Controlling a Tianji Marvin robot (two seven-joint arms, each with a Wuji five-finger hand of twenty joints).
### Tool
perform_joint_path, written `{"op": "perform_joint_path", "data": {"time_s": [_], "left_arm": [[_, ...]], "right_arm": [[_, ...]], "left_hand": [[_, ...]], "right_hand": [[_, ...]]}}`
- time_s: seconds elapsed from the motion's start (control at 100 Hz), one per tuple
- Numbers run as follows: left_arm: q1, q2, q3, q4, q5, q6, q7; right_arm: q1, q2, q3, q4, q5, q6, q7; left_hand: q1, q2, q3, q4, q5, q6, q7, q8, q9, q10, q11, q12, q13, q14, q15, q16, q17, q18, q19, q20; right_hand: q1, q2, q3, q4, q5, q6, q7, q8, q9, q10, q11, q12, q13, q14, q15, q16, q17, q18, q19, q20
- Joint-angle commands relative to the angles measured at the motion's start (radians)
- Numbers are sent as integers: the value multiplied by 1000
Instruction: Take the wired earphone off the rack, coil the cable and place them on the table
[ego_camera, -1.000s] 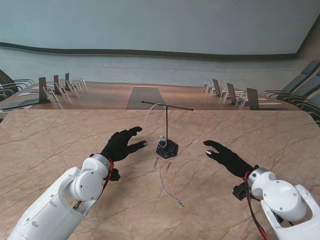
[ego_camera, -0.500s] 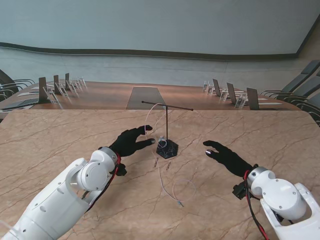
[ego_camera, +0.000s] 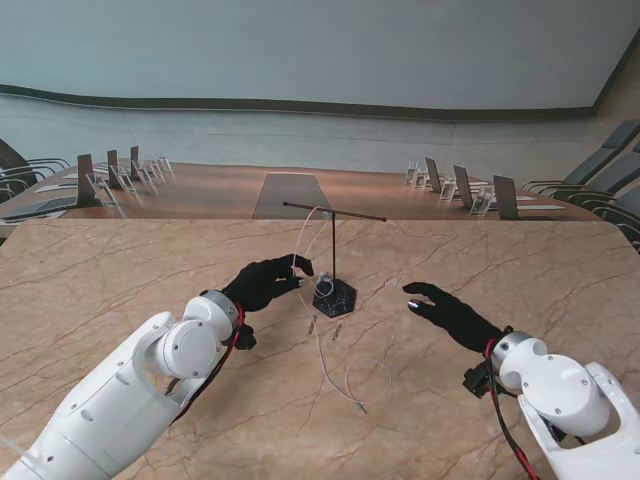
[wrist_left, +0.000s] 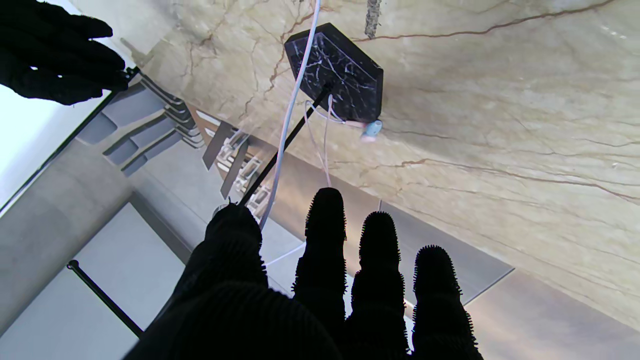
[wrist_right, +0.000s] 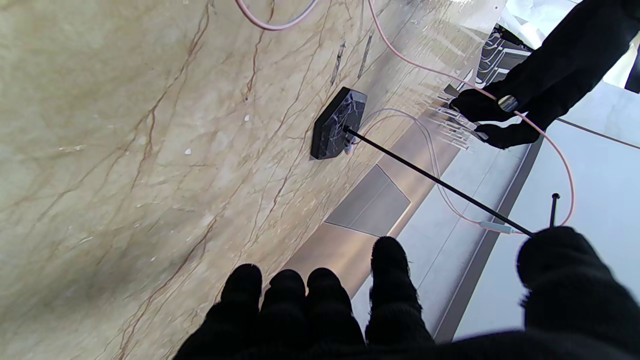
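The black T-shaped rack (ego_camera: 333, 250) stands mid-table on a dark hexagonal base (wrist_left: 340, 70). The white earphone cable (ego_camera: 296, 245) hangs over the crossbar and runs down to the table, where it ends in a loose loop (ego_camera: 368, 375) nearer to me. The earbuds (wrist_left: 371, 130) dangle by the base. My left hand (ego_camera: 265, 283) is at the hanging strand. The cable (wrist_left: 290, 115) passes between thumb and forefinger, which stay apart. My right hand (ego_camera: 448, 310) hovers open to the right of the rack, holding nothing.
A grey inset panel (ego_camera: 290, 195) lies in the table beyond the rack. Farther back are rows of nameplates and microphones (ego_camera: 455, 185) and chairs (ego_camera: 600, 170) at both sides. The marble table edge (ego_camera: 320, 222) runs behind the rack.
My left hand has moved forward and right to the hanging cable, and its fingers now sit around the strand. My right hand has barely shifted.
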Motion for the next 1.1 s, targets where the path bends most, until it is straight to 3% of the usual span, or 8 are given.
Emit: {"op": "perform_joint_path", "data": {"time_s": [0.0,0.1,0.26,0.62,1.09], "left_arm": [[15,2,-2,-16,4,-2,-1],[23,2,-2,-19,26,-11,15],[30,8,0,-33,57,-7,7],[60,21,7,-70,70,-3,-34],[93,34,12,-103,76,-11,-76]], "right_arm": [[-1,-1,-6,-8,-3,4,4],[-1,0,-9,-12,-4,8,8],[-3,0,-11,-16,-7,10,9],[13,3,-26,-16,-12,9,21],[48,10,-61,-25,-11,10,50]], "left_hand": [[104,-15,19,22,28,-46,71,46,26,-16,32,76,21,10,26,20,-33,10,83,-31],[108,-10,80,32,94,-12,176,121,62,-15,46,165,49,18,47,25,-33,18,147,-49],[108,31,135,37,137,51,326,203,74,-17,69,178,64,19,60,25,-34,24,180,-61],[108,68,133,30,165,19,396,327,70,-28,88,95,63,9,57,18,-40,21,195,-79],[108,42,195,13,251,22,467,468,77,-20,99,100,66,16,61,17,-41,24,200,-82]], "right_hand": [[11,44,-20,-36,0,6,22,-10,-16,-1,-4,8,-32,-12,-6,10,-13,-19,15,18],[15,44,-21,-36,-1,7,33,-14,-16,-1,-4,7,-33,-11,-6,11,-13,-19,16,19],[21,44,-24,-35,-1,9,56,-20,-13,-1,-1,6,-32,-11,-5,13,-13,-17,18,22],[33,46,-30,-33,-5,12,88,-40,-9,-1,4,3,-32,-12,-5,16,-14,-19,20,26],[44,48,-43,-31,-10,4,88,-83,-1,12,18,2,-32,10,6,60,-22,-14,45,54]]}}
